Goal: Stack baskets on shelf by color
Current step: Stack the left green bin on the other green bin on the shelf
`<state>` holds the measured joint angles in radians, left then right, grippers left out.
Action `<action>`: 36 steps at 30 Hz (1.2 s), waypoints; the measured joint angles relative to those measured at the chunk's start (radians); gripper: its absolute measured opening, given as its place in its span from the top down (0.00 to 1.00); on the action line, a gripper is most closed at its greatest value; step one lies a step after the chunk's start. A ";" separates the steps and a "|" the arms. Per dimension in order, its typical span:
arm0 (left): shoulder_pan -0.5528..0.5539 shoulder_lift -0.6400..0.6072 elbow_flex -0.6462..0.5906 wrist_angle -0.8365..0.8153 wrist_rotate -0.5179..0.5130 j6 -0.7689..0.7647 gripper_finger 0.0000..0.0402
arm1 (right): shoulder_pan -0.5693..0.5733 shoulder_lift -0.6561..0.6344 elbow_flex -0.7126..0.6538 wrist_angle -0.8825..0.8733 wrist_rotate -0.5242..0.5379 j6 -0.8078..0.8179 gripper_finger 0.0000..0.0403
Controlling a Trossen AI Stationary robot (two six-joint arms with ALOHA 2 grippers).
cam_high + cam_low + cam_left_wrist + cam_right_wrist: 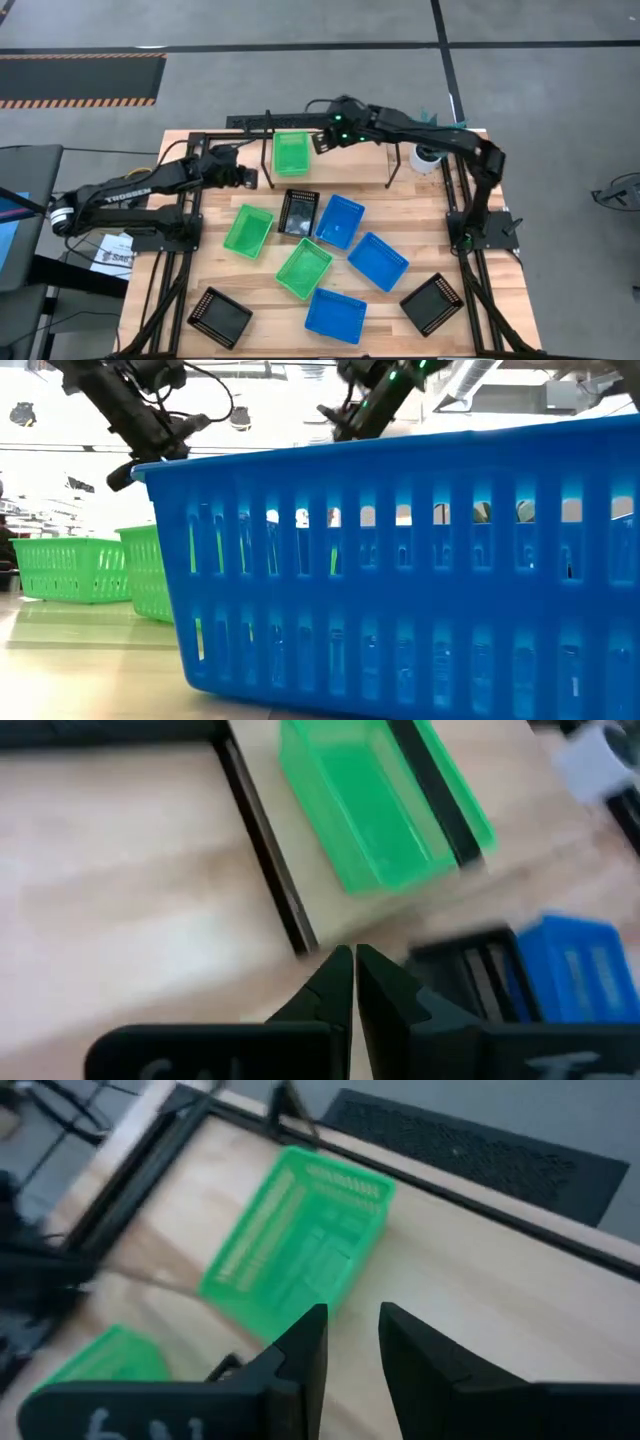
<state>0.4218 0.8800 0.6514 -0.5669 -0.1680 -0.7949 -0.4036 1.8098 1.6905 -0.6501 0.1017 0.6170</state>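
One green basket [291,155] sits at the left end of the black shelf [395,165], at the table's far side. The right wrist view shows it tilted [300,1250]. My right gripper [320,143] hovers open just right of this basket, its fingers [300,1345] short of the basket's near end. My left gripper [255,178] is shut, well above the table beside the shelf's left post [265,850], near the basket's corner [370,810]. Two green baskets [248,230] [304,268], three blue [340,220] [377,260] [335,313] and three black [299,212] [219,316] [432,303] lie flat on the table.
A white pot with a teal plant [428,155] stands at the shelf's right end. In the low view a blue basket [400,560] fills most of the picture, with green baskets [75,565] behind it. Bare wood lies between the shelf and the loose baskets.
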 joint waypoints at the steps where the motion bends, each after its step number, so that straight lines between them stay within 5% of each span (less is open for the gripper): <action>1: -0.012 -0.019 0.000 -0.053 0.012 -0.017 0.99 | 0.011 -0.021 0.000 -0.031 0.000 0.000 0.71; 10: -0.161 -0.076 0.000 -0.326 0.039 -0.134 0.95 | 0.127 -0.092 0.000 -0.226 0.011 -0.014 0.62; 19: -0.277 -0.075 0.000 -0.345 0.028 -0.134 0.66 | 0.230 -0.082 -0.002 -0.358 0.057 -0.016 0.40; 27: -0.316 -0.034 0.000 -0.399 0.023 -0.176 0.39 | 0.318 -0.082 -0.005 -0.453 0.148 0.046 0.39; 36: -0.374 0.059 0.000 -0.350 0.002 -0.183 0.34 | 0.375 -0.082 -0.032 -0.504 0.161 0.095 0.39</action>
<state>0.0482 0.9391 0.6514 -0.9173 -0.1661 -0.9783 -0.0281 1.7279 1.6585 -1.1545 0.2627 0.7119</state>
